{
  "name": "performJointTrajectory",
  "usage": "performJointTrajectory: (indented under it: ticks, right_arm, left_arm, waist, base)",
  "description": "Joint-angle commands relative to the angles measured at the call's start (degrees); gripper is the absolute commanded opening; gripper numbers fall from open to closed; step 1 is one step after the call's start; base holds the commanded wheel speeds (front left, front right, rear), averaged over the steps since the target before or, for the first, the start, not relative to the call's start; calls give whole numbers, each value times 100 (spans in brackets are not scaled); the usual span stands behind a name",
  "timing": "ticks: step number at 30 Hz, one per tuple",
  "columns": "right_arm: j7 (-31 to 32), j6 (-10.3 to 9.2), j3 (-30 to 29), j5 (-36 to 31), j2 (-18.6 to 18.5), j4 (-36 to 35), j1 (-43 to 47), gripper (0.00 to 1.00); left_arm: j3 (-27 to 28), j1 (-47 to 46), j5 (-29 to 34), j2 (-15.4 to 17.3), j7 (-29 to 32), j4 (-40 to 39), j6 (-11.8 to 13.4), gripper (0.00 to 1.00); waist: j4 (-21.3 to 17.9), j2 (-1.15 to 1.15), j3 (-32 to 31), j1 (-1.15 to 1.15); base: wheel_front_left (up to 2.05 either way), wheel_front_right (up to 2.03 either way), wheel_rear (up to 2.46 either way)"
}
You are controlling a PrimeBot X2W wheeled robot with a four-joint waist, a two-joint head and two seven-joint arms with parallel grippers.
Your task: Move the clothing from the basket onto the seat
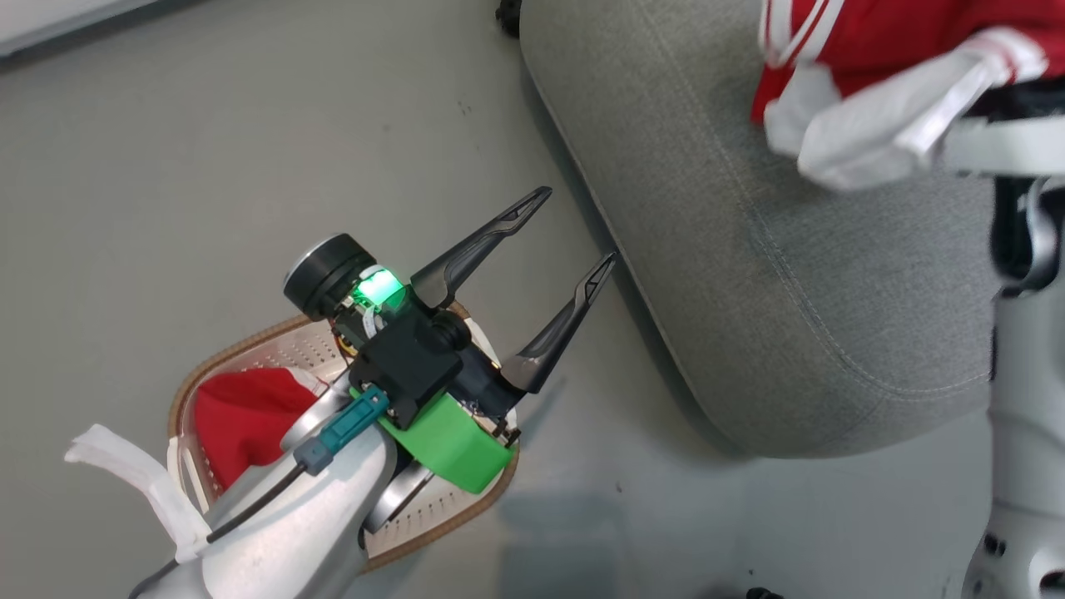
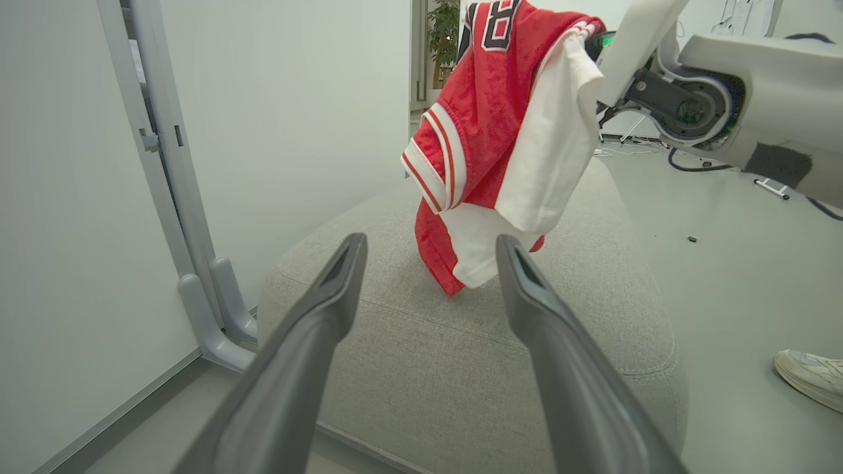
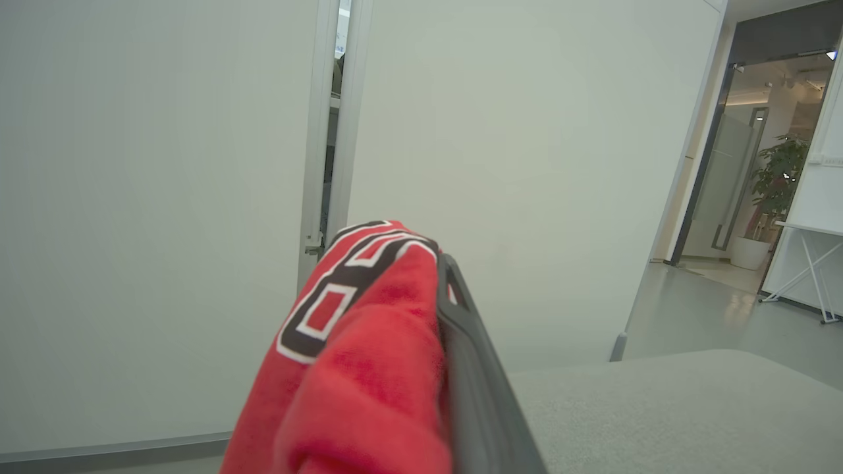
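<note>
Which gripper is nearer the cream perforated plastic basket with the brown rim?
Left. The left gripper, open, reaches out from over the basket; the right gripper, shut on the red numbered jersey, is over the grey couch cushion.

Head view. Left gripper (image 1: 578, 225) just left of frame centre, over the basket (image 1: 279, 349); both dark fingers spread wide, pointing to 1 o'clock, nothing between them. Green light lit on the wrist.

Basket on the grey floor (image 1: 208, 166) at 7 o'clock, partly hidden by the left arm. Red garment (image 1: 245, 416) inside it, against the 9 o'clock wall. White cloth strip (image 1: 141, 474) at the basket's 8 o'clock edge.

Grey seat (image 1: 749, 274) runs from 12 to 4 o'clock. Red-and-white garment (image 1: 882, 42) at 1 o'clock, over the seat. Pale right arm (image 1: 1023, 399) along the 3 o'clock edge.
</note>
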Motion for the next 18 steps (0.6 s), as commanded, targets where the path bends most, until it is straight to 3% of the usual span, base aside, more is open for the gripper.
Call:
performJointTrajectory:
  ticks: [1, 11, 18]
  right_arm:
    - [-12, -6, -124, -66, -139, 74, -408, 0]
    - [-11, -6, -954, -348, -903, 1159, -2683, 0]
    - [-7, -6, -1548, -805, -973, 2418, -3073, 0]
  left_arm:
    - [23, -147, 76, 61, 10, -58, -19, 100]
    - [42, -563, 121, 228, -3, -281, -58, 100]
    - [19, -650, 108, 295, -62, -288, -59, 100]
  waist:
    - [266, 57, 559, -1]
    - [594, 57, 1597, -1]
    - [682, 57, 1912, -1]
  base:
    - [0, 0, 0]
    - [0, 0, 0]
    - [0, 0, 0]
